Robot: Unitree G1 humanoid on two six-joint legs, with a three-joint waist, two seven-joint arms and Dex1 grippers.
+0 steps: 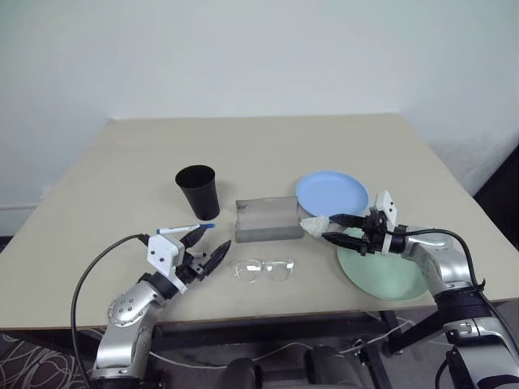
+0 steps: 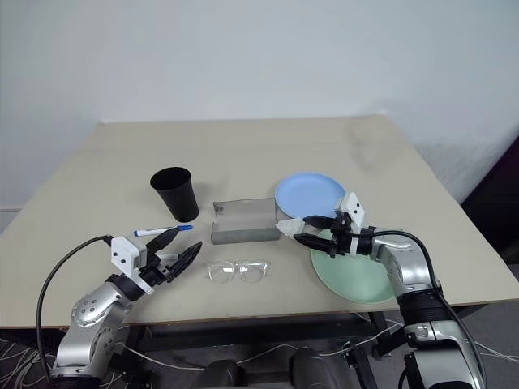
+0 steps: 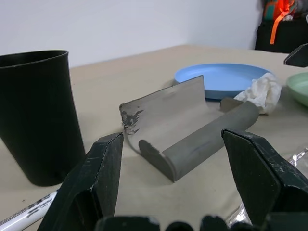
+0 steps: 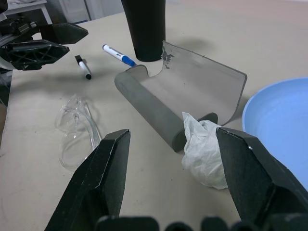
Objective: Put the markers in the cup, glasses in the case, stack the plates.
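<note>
Right hand [image 4: 169,166] (spread, holding nothing) just short of tissue [image 4: 204,150] at open case [image 4: 180,98] end.

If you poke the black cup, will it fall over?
Probably, yes. The cup stands upright on its narrow end and widens toward the rim, so it looks tippy. It seems empty, thin plastic, likely light. Once down, it would probably roll in a curve.

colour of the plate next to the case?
Light blue plate, beside the case; clearest in the left eye view.
</note>
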